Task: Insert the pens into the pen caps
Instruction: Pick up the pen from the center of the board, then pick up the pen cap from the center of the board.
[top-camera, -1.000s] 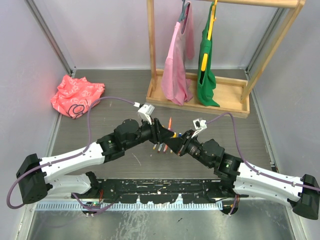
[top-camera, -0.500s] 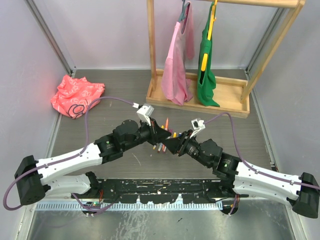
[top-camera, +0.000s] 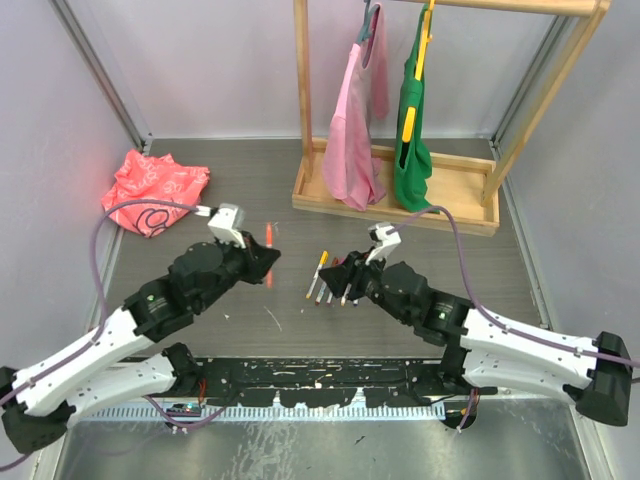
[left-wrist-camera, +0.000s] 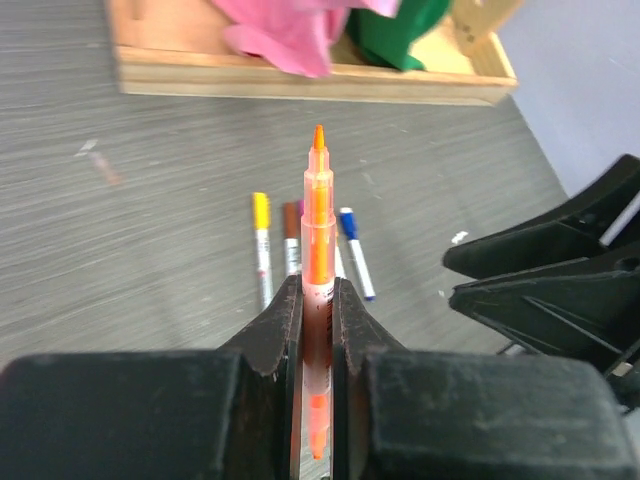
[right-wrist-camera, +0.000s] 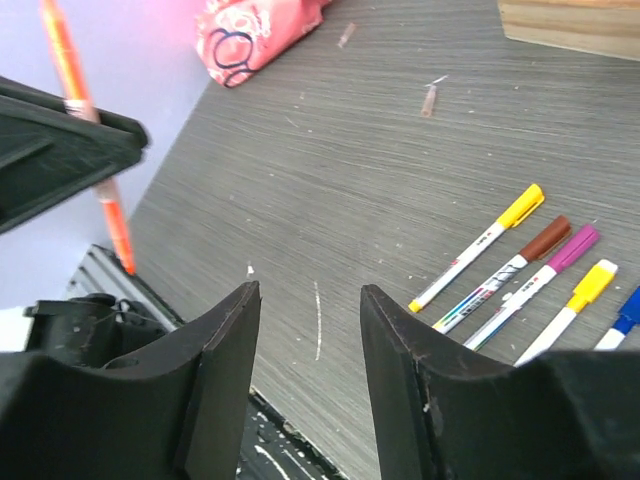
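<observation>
Taking the wooden rack (top-camera: 395, 195) at the back of the table (top-camera: 240, 180) as the mark, one red bag (top-camera: 155, 190) lies well off to its left, by the left wall.

Nearer the arms and left of the rack's base, the left gripper (left-wrist-camera: 318, 300) is clamped on one orange pen (left-wrist-camera: 318, 215). Both fingers press on its barrel, so one end sticks out past the fingertips and the other runs back between them. The pen is held clear of the table. Its forward end looks see-through with an orange tip inside; whether that is a cap I cannot tell.

In front of the rack's base, a row of pens (right-wrist-camera: 540, 282) lies flat on the table. There are five, side by side and nearly parallel, with white barrels and coloured caps. From left to right the caps are yellow, brown, purple, yellow and blue, the blue one cut off by the edge of the right wrist view. With the held one, that makes six pens.

The right gripper (right-wrist-camera: 308, 300) hangs near this row, also in front of the rack, its two fingers spread apart with nothing between them.

On the rack itself hang two garments: one pink garment (top-camera: 352, 140) on the left and one green garment (top-camera: 413, 140) on the right.
</observation>
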